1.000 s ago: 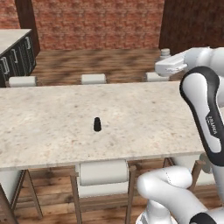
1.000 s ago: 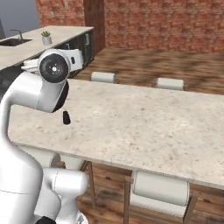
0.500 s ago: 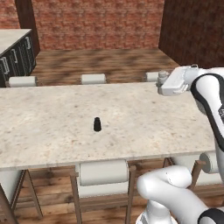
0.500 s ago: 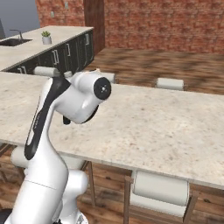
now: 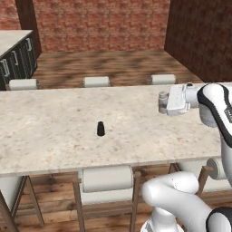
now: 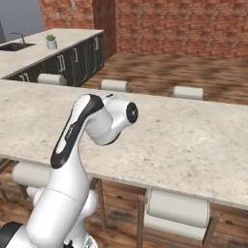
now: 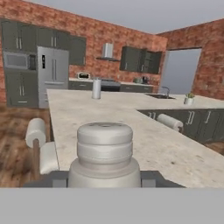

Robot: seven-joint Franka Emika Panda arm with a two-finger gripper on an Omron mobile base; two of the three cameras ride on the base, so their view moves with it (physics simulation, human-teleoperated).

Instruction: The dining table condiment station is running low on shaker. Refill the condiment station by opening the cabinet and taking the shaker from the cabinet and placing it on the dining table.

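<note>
The shaker (image 7: 105, 146) sits gripped in the jaws (image 5: 164, 102), carried over the far right part of the dining-table bench (image 5: 50, 127). I judge the carry nearly done; next, lower it upright and release. A small black shaker (image 5: 101, 128) stands mid-bench. Beyond: stools (image 5: 96, 81), brick wall, dark cabinets (image 7: 139, 59).

The pale grey shaker (image 7: 105, 151), a ribbed cylinder with a rounded cap, sits between the fingers, apparently held clear above the tabletop (image 5: 54, 131), a long beige speckled slab. Dark grey-green cabinets (image 7: 139, 60) hang on the far brick wall.
</note>
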